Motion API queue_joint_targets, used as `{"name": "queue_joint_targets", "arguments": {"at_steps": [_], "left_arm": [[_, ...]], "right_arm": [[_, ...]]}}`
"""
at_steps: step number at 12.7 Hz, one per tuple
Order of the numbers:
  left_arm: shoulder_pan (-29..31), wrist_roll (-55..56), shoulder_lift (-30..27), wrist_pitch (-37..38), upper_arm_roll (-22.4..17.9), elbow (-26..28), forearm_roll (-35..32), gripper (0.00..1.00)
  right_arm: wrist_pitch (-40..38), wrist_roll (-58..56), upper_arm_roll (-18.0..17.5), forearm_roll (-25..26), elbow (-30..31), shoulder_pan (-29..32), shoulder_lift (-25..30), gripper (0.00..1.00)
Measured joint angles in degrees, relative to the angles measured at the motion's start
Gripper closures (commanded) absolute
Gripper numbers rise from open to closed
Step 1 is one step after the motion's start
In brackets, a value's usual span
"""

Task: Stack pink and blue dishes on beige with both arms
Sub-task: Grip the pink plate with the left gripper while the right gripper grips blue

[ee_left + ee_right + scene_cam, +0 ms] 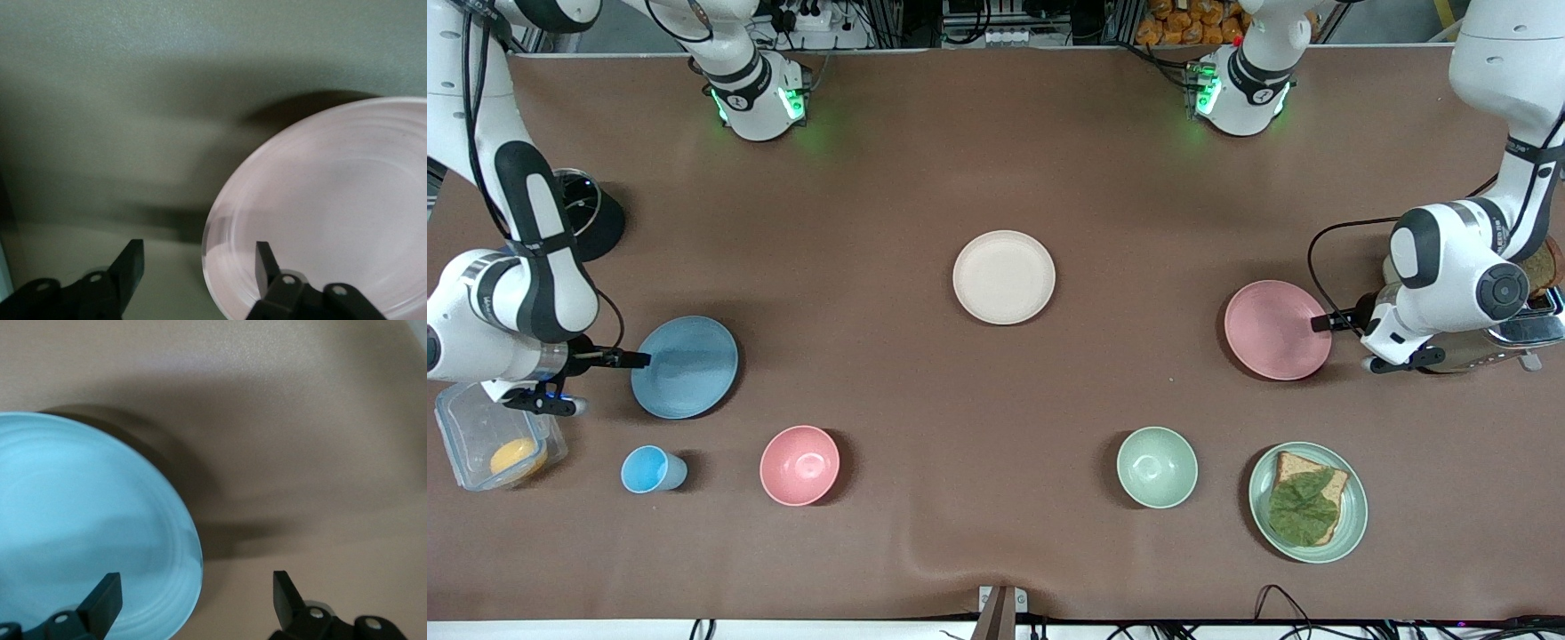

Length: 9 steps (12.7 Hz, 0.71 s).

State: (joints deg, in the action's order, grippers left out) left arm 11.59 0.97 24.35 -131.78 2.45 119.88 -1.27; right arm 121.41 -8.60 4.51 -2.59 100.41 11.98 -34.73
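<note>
The left gripper point(200, 263) was set open astride the rim of the flat round matte pink plate point(1276, 330), ready for an edge pinch; the right gripper point(193, 597), also open, likewise straddled the light blue plate point(686, 366) (the cream-beige plate point(1004, 276) lay between them).

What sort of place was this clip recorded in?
Probably a robotics lab bench set up as a mock kitchen table: a brown cloth-covered table with two white jointed robot arms bolted along one edge, matte plates such as the flat round beige plate, and a pale green plate holding bread with a leaf.
</note>
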Motion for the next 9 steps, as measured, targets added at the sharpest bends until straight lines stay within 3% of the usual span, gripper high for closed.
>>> {"name": "queue_joint_targets", "arguments": {"at_steps": [3, 7, 8, 9], "left_arm": [[0.0, 0.0, 0.8, -0.5, 0.0, 0.0, 0.0, 0.44], [0.0, 0.0, 1.6, -0.8, 0.1, -0.1, 0.0, 0.80], [0.0, 0.0, 1.6, -0.8, 0.2, -0.1, 0.0, 0.91], [0.0, -0.1, 1.6, -0.8, 0.2, -0.1, 0.0, 0.99]], "right_arm": [[0.9, 0.0, 0.0, -0.7, 0.2, 0.2, -0.3, 0.00], [1.5, 0.0, 0.0, -0.8, 1.2, 0.3, -2.0, 0.00], [1.6, 0.0, -0.1, -0.8, 1.3, 0.3, -2.3, 0.16], [1.6, 0.0, -0.1, -0.8, 1.3, 0.3, -2.4, 0.45]]}}
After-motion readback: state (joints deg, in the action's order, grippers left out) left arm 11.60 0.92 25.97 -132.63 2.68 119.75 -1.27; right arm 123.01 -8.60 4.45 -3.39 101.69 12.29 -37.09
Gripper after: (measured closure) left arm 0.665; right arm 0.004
